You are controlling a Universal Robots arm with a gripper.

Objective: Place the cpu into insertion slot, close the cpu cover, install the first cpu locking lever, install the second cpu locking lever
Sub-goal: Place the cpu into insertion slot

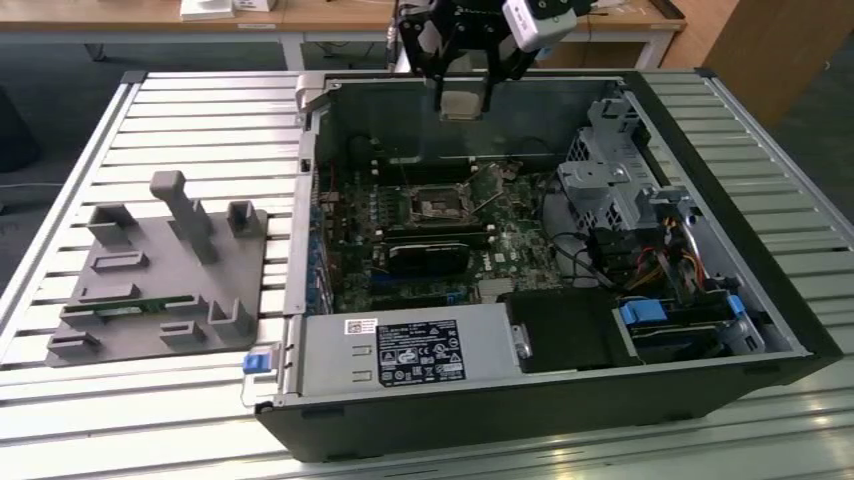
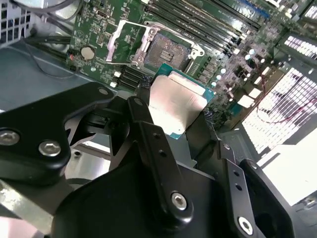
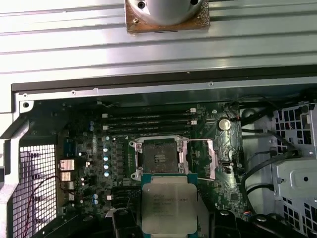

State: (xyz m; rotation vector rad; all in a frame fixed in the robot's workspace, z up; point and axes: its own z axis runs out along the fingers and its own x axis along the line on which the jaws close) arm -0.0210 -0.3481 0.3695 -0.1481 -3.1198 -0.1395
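Observation:
My gripper [image 1: 462,98] hangs above the far wall of the open computer case, shut on the cpu [image 1: 461,104], a flat silver-topped chip held by its edges. In both wrist views the cpu [image 2: 174,105] [image 3: 167,204] sits between the black fingers [image 2: 148,124], well above the board. Below it the insertion slot [image 1: 437,205] [image 2: 168,48] [image 3: 159,157] lies bare, a dark square socket with a silver rim. The cpu cover [image 2: 122,43] [image 3: 211,159] stands swung open beside the slot. Thin wire levers stick out from the socket.
A black card [image 1: 427,255] sits just in front of the slot, memory slots [image 3: 148,121] behind it. A metal drive cage [image 1: 607,180] and cables fill the exterior view's right, a power supply [image 1: 400,350] the front. A grey fixture tray [image 1: 160,270] lies outside on the slatted table.

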